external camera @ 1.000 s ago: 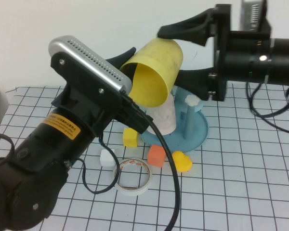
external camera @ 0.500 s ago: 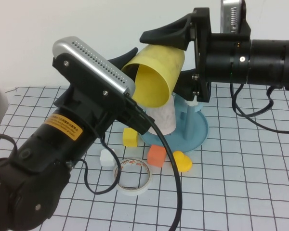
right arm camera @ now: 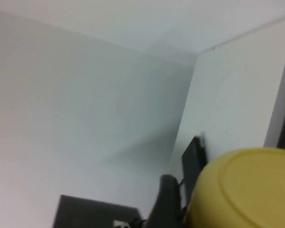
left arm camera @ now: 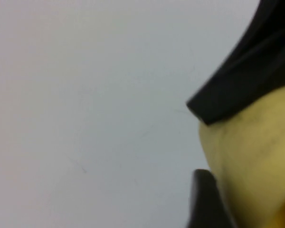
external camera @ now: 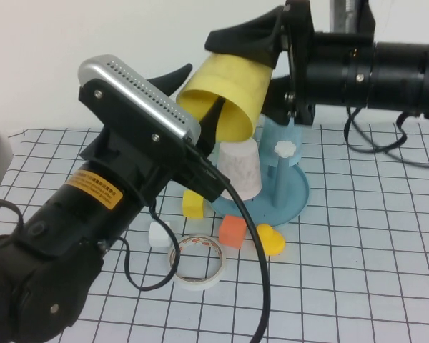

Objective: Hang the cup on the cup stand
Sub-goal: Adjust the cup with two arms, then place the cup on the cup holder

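High view shows you the yellow cup [external camera: 229, 96] held in the air on its side, mouth toward you, above the teal cup stand [external camera: 289, 191]. Your right gripper [external camera: 254, 68] comes in from three o'clock, one finger over the cup and one under it, clamped on its closed end. Your left gripper [external camera: 196, 96] sits at the cup's mouth around nine o'clock, fingers spread, one inside the rim.

Cup stand [external camera: 294, 187] base partly hidden behind cups.
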Robot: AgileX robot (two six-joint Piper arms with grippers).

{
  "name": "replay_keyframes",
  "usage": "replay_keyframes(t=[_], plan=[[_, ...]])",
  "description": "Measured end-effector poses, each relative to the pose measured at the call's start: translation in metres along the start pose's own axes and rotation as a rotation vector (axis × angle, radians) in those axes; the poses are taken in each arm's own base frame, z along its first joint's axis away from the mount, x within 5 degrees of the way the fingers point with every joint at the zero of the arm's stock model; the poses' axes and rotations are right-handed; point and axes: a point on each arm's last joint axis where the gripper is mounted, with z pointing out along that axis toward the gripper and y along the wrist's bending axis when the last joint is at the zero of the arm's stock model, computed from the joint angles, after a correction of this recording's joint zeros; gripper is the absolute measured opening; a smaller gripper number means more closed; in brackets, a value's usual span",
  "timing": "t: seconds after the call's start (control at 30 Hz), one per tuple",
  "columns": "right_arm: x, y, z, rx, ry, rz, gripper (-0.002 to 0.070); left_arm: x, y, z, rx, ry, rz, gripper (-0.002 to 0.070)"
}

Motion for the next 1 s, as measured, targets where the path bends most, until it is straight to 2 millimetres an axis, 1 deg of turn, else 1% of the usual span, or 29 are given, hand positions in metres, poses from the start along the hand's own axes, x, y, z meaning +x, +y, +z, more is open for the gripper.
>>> replay_keyframes(t=[0.07,0.1,0.2,0.3,0.33,0.37,0.4,0.43,0.5,0.57,0.6,0.67,0.8,0.9,1.0], plan=[[-0.006,0.003,-0.002,0.003,-0.026,-0.075,0.0578,-0.003,0.001,-0.003,0.010,0.016,-0.048,0.0409],[-0.009,0.003,-0.004,0.006,-0.040,-0.112,0.0578,-0.004,0.002,-0.006,0.020,0.030,-0.072,0.0429],[-0.021,0.004,-0.012,0.018,-0.084,-0.215,0.0578,-0.010,0.003,-0.016,0.066,0.098,-0.115,0.0453],[-0.031,0.001,-0.019,0.045,-0.125,-0.311,0.0578,-0.017,0.005,-0.030,0.120,0.172,-0.136,0.0450],[-0.034,-0.001,-0.022,0.063,-0.143,-0.367,0.0578,-0.019,0.006,-0.035,0.134,0.191,-0.146,0.0430],[-0.036,-0.002,-0.023,0.080,-0.157,-0.421,0.0578,-0.023,0.008,-0.042,0.148,0.211,-0.163,0.0395],[-0.038,-0.003,-0.024,0.098,-0.168,-0.481,0.0578,-0.028,0.010,-0.049,0.160,0.224,-0.181,0.0344],[-0.040,-0.004,-0.025,0.119,-0.181,-0.543,0.0578,-0.033,0.012,-0.057,0.169,0.224,-0.188,0.0292],[-0.043,-0.006,-0.025,0.153,-0.192,-0.656,0.0578,-0.044,0.016,-0.074,0.197,0.231,-0.196,0.0140],[-0.044,-0.007,-0.025,0.176,-0.189,-0.780,0.0578,-0.052,0.019,-0.091,0.230,0.249,-0.194,0.0069],[-0.044,-0.008,-0.025,0.184,-0.188,-0.826,0.0578,-0.056,0.021,-0.101,0.248,0.257,-0.194,0.0047],[-0.045,-0.011,-0.025,0.209,-0.184,-0.927,0.0578,-0.060,0.024,-0.119,0.279,0.288,-0.192,0.0024],[-0.050,-0.022,-0.021,0.268,-0.176,-1.043,0.0578,-0.063,0.027,-0.155,0.329,0.380,-0.208,0.0012],[-0.053,-0.038,-0.017,0.310,-0.163,-1.057,0.0578,-0.059,0.031,-0.179,0.313,0.440,-0.224,0.0008],[-0.055,-0.055,-0.011,0.343,-0.146,-1.039,0.0578,-0.050,0.035,-0.202,0.231,0.449,-0.273,0.0007]])
